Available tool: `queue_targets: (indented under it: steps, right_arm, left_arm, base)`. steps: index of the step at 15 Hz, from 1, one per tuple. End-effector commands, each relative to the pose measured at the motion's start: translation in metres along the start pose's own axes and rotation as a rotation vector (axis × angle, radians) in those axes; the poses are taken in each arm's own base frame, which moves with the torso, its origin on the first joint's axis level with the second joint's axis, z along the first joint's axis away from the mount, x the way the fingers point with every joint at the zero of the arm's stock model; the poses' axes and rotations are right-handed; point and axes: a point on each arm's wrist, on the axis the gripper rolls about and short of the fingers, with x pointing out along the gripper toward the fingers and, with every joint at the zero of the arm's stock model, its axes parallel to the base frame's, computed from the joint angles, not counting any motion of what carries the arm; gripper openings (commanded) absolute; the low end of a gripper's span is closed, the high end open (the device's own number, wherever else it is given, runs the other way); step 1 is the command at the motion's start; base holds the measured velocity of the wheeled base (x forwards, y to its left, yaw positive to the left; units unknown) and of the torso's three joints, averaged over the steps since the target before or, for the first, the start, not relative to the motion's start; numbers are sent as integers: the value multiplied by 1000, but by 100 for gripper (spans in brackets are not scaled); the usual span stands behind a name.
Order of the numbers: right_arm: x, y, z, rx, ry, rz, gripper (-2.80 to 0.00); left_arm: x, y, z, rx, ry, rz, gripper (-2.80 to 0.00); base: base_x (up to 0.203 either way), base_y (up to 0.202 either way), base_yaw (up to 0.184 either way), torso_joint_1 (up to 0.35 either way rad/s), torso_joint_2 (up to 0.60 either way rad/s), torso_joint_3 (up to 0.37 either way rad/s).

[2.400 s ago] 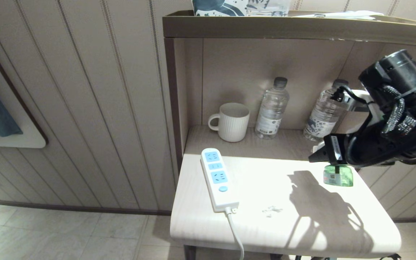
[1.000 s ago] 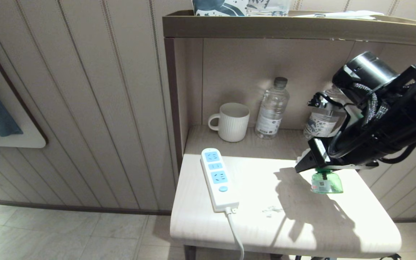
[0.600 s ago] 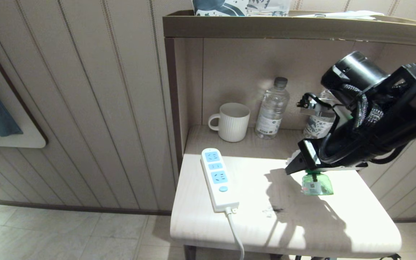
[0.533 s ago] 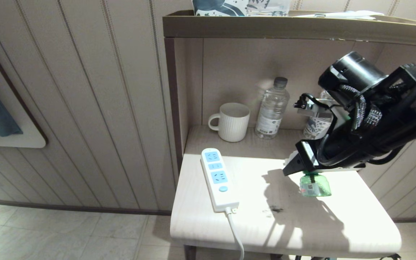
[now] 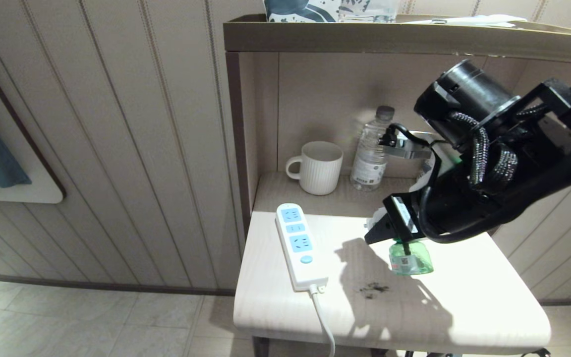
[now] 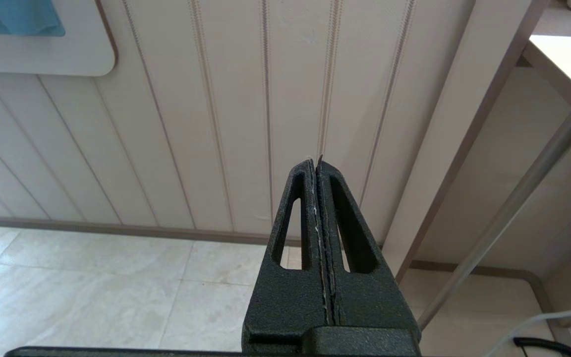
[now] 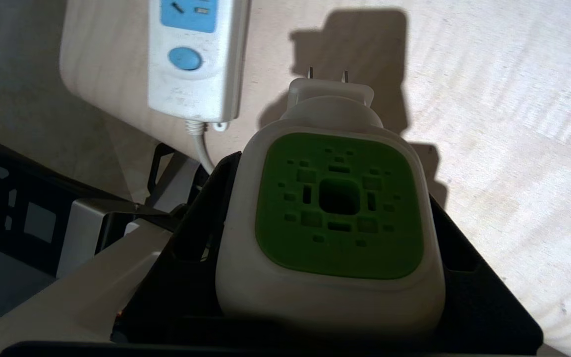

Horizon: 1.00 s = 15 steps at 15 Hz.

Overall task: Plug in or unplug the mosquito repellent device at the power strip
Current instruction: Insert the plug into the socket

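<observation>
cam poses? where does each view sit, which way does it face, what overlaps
Head: up high, facing forward and down at the table; right arm shows, right gripper holding the device above the table, right of the strip.
Left wrist: low beside the table, facing the wall and floor; left gripper shut, empty.
Right wrist: behind the fingers, looking down on the device's green top.
Shared: head and right wrist both show device, strip, table.

This looks like a hotel or guest bedroom. A pale bedside table [image 5: 464, 317] stands against beige panelled wall [image 5: 142, 148], under a brown shelf niche [image 5: 365, 42]. At the far side of the niche stand a ribbed white mug [image 5: 317, 168] and clear water bottles [image 5: 372, 153], guest-room fare. A white power strip [image 5: 298, 245] lies on the table's left. The floor is pale tile [image 5: 92, 322], with a dark skirting along the wall
</observation>
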Motion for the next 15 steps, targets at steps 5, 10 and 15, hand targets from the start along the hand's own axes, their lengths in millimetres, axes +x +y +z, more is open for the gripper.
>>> queue_targets:
  steps: [5, 10, 15]
  right_arm:
    - [27, 35, -2, -88, 69, 44, -280]
    - [35, 60, -1, -148, 65, 72, -280]
    - [40, 75, 5, -175, 43, 83, -280]
  left_arm:
    - [0, 0, 0, 0, -1, 0, -280]
    - [0, 0, 0, 0, -1, 0, -280]
    - [0, 0, 0, 0, -1, 0, -280]
  base:
    - [0, 0, 0, 0, 0, 0]
    - [0, 0, 0, 0, 0, 0]
    - [0, 0, 0, 0, 0, 0]
